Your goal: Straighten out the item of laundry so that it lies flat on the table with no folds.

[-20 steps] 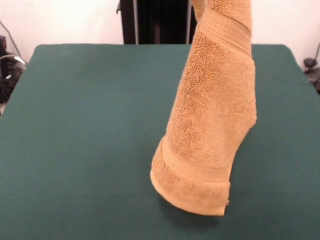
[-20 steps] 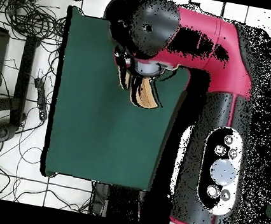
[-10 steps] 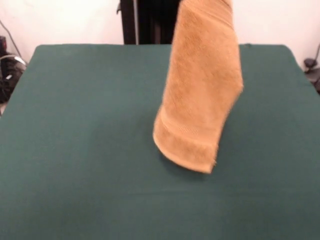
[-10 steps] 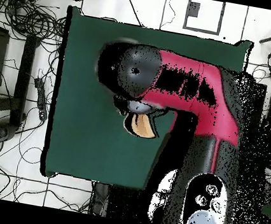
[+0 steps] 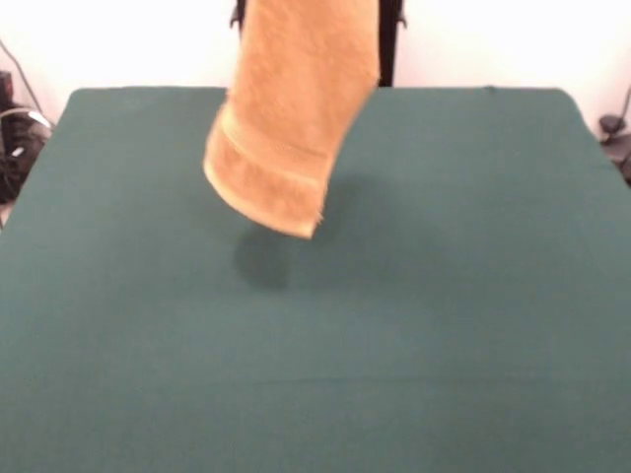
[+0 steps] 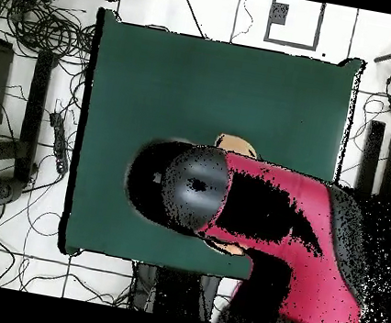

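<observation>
The item of laundry (image 5: pixel 291 118), an orange-tan terry towel, hangs in the air from above the picture's top edge in the front view. Its lower banded end is clear of the green table (image 5: pixel 444 315) and casts a shadow below it. In the overhead view only a small tan part of the towel (image 6: pixel 237 145) peeks out beside the red and black arm (image 6: pixel 265 209). The arm's wrist hides the gripper there, and the gripper sits above the frame in the front view. The towel dangles folded lengthwise, held from its top.
Cables and dark gear (image 6: pixel 33 47) lie on the floor beside the table's edge in the overhead view. A dark upright post (image 5: pixel 394 39) stands behind the table's far edge.
The hanging towel has swung left and toward the far edge in the front view, and its lower end has risen. In the overhead view the arm has drawn back toward the bottom.
</observation>
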`<state>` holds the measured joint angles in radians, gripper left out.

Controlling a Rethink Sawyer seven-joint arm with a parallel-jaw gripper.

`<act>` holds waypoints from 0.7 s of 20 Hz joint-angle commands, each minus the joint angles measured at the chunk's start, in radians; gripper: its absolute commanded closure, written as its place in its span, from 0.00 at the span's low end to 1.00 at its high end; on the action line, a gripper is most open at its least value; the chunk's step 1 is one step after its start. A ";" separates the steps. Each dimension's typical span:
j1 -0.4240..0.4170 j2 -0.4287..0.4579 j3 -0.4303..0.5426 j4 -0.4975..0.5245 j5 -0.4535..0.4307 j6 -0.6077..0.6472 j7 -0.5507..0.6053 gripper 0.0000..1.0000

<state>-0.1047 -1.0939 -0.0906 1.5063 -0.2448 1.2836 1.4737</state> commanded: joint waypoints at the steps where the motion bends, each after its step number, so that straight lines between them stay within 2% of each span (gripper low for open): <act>1: -0.038 -0.066 0.056 0.199 0.010 0.127 -0.193 1.00; 3: -0.053 -0.044 0.091 0.210 0.028 0.109 -0.209 1.00; 6: -0.054 0.012 0.117 0.210 0.052 0.078 -0.143 1.00; 11: -0.049 0.133 0.153 0.162 0.016 0.046 -0.097 1.00; 14: -0.056 0.192 0.169 0.143 0.025 0.016 -0.068 1.00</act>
<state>-0.1704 -1.0610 -0.0661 1.5281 -0.2396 1.3108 1.4737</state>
